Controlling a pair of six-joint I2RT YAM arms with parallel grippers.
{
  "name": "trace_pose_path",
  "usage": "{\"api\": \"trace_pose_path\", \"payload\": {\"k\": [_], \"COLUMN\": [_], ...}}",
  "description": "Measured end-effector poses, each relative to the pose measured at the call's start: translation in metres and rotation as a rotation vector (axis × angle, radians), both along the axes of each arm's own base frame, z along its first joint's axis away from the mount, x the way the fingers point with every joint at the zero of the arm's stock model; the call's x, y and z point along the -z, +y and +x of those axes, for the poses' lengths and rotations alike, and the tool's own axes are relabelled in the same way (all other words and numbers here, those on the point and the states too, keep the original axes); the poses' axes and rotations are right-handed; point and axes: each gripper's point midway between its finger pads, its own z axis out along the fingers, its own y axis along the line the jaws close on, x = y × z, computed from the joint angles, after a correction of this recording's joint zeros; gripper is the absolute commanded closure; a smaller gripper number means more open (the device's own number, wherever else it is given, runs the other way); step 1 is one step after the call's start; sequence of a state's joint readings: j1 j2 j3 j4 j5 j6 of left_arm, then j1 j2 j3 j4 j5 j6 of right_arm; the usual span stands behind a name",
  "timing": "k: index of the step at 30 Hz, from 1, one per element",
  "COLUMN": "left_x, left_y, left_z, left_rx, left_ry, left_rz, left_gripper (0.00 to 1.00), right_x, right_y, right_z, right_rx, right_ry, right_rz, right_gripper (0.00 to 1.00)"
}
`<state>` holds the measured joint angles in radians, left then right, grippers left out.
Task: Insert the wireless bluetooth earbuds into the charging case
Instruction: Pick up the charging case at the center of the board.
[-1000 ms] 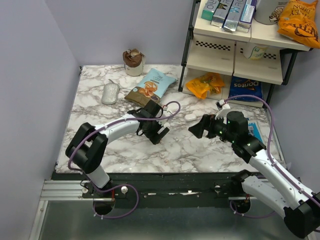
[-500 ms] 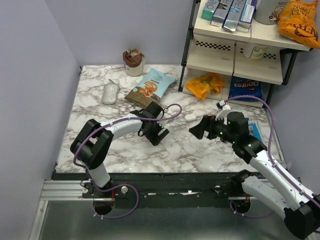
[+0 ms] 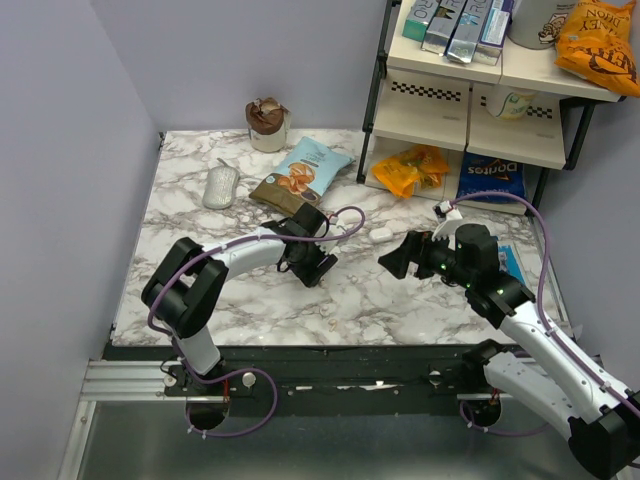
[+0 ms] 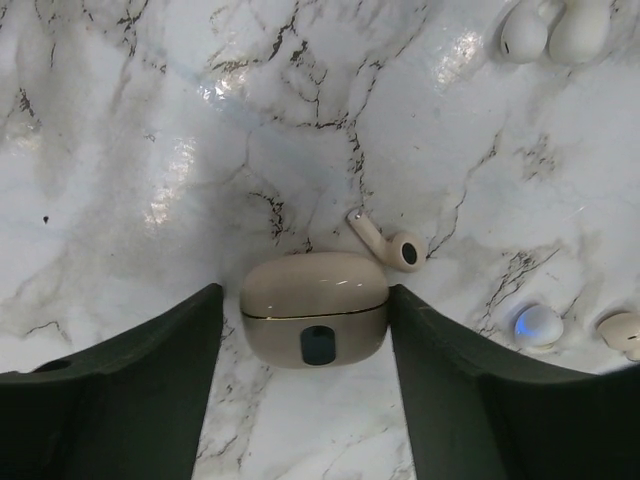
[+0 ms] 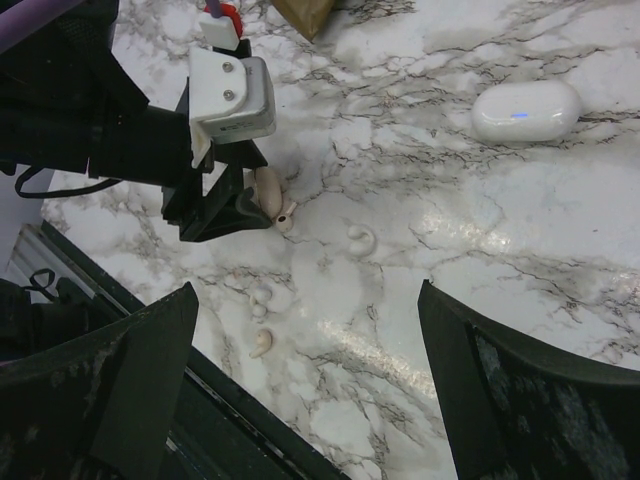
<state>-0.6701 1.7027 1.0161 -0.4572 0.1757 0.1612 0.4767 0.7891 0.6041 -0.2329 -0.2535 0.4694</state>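
1. Zero earbuds are seated in the charging case (image 4: 313,305) as far as the views show. Its lid lies shut, the seam closed all along the front.
2. That case rests flat on the marble table (image 3: 200,250), between the two fingers of the left gripper (image 4: 305,300). The jaws are spread to either side of it. A sliver of marble shows between the case and one finger, while the other finger looks to be touching or just beside it. A firm pinch cannot be confirmed.
3. One stemmed earbud (image 4: 385,243) lies on the marble just beside the case's upper corner, apparently touching it, outside the jaws' line.
4. More buds are scattered nearby. A pair of buds (image 4: 555,30) lies farther off, a single bud (image 5: 358,238) lies between the arms, and one more bud (image 5: 262,343) sits near the table's front edge.
5. The right gripper (image 5: 307,290) hangs above the table with its fingers spread wide and nothing between them, looking down on the left gripper's work.
6. A second white case (image 5: 525,110) sits well apart, untouched.
7. By this reading the task is at its start. The case has to be secured and its lid opened, and then each bud picked up and set in, probably by the free right arm.
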Motion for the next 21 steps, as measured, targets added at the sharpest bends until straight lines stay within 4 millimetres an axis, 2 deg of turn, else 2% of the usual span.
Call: {"api": "trace_pose_path", "payload": {"k": [5,7,13,18,21], "left_x": [0.000,0.000,0.000,0.000,-0.001], "left_y": [-0.001,-0.002,-0.002,-0.001,-0.001], "left_z": [-0.001,-0.001,0.002,0.010,0.021], "left_rx": [-0.007,-0.020,-0.127,-0.276,-0.376], "left_ry": [0.004,0.006,0.006,0.009,-0.002], "left_rz": [-0.002,-0.006,-0.002,0.002,0.015], "left_gripper": [0.47,0.56,0.74,0.78,0.64], "right_x": [0.000,0.000,-0.001,-0.004,-0.005], "right_y": [0.000,0.000,0.000,0.000,0.000], "right_z": [0.000,0.000,0.000,-0.001,-0.002], "right_rx": [0.000,0.000,0.002,0.006,0.009], "right_ry": [0.001,0.001,0.001,-0.001,-0.001], "right_rz": [0.000,0.000,0.005,0.017,0.024], "right_gripper": [0.00,0.00,0.00,0.00,0.00]}}
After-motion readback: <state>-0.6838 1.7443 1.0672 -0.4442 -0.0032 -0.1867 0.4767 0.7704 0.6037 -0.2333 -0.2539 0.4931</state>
